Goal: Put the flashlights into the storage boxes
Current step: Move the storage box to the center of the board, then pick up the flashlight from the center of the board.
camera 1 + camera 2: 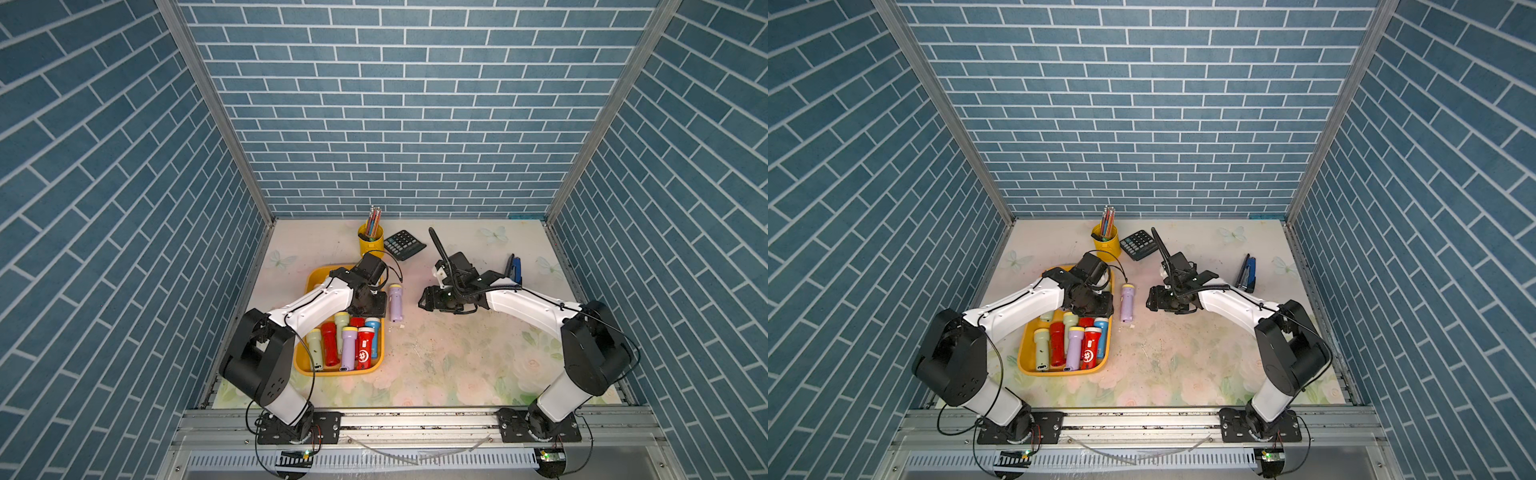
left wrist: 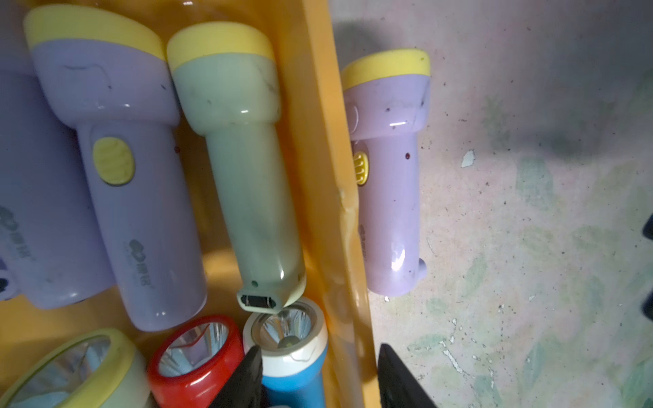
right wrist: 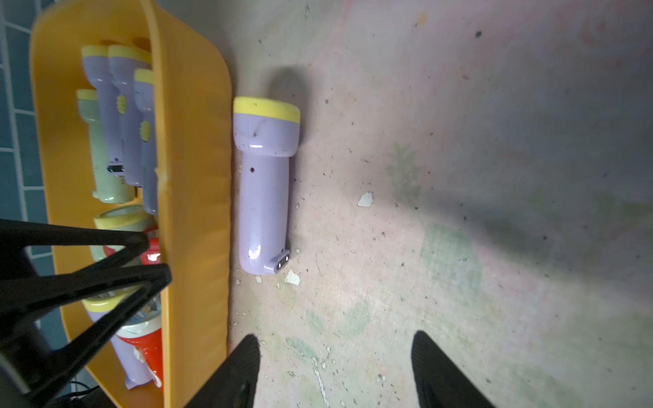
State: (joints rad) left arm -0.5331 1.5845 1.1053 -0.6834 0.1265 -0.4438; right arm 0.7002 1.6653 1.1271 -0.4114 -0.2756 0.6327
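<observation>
The orange-yellow storage box [image 1: 340, 372] [image 1: 1059, 371] lies at the left and holds several flashlights: red ones [image 1: 365, 353], lilac ones [image 1: 348, 349], pale green ones [image 2: 247, 169] and a blue one [image 2: 293, 371]. One lilac flashlight [image 1: 395, 302] [image 1: 1127, 302] [image 2: 388, 176] [image 3: 263, 187] lies on the table just outside the box's right wall. My left gripper [image 1: 374, 313] [image 2: 319, 374] is open, straddling that wall: one finger is beside the blue flashlight's head, the other over the table. My right gripper [image 1: 423, 301] [image 3: 335, 367] is open and empty, to the right of the lilac flashlight.
A yellow pencil cup [image 1: 371, 241] and a black calculator [image 1: 404, 245] stand behind the box. A blue-black stapler [image 1: 514, 268] lies at the right, behind my right arm. Blue brick walls close in the table on three sides.
</observation>
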